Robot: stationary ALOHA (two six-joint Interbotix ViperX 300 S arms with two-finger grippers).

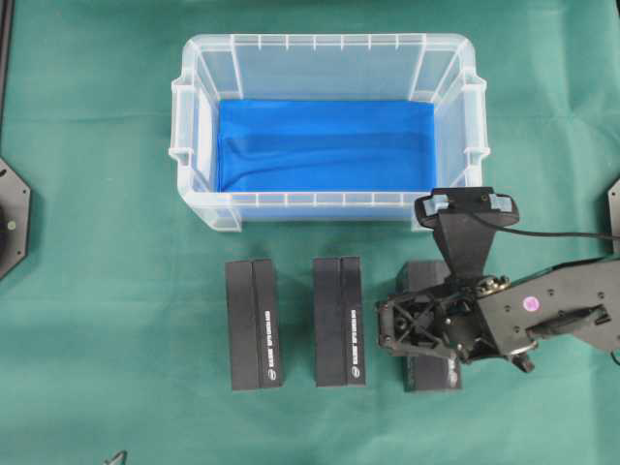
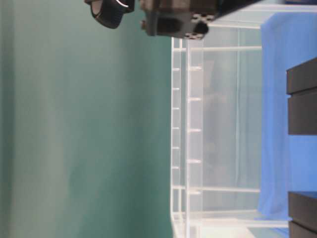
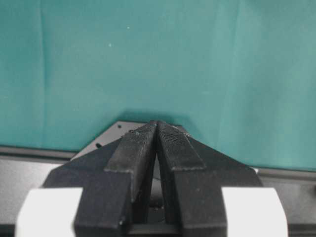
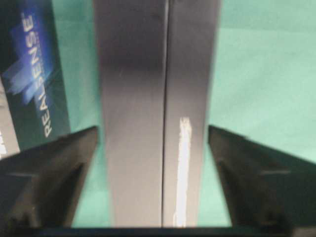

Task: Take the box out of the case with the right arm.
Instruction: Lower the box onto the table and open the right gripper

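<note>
The case (image 1: 329,73) stands at the back of the green table; only its blue lining (image 1: 325,145) shows inside. A black box (image 1: 433,373) lies on the cloth in front of the case's right end. My right gripper (image 1: 415,327) hovers over it, partly covering it. In the right wrist view this box (image 4: 158,98) runs between the fingers (image 4: 54,168), with green cloth showing on both sides, so the right gripper (image 4: 154,148) is open and not touching it. My left gripper (image 3: 157,124) is shut and empty above bare cloth.
Two more black boxes (image 1: 254,325) (image 1: 339,322) lie side by side left of the gripper; one, printed REALSENSE (image 4: 29,74), shows in the right wrist view. From table level the case wall (image 2: 218,124) and box ends (image 2: 302,99) show. A cable (image 1: 557,232) trails right.
</note>
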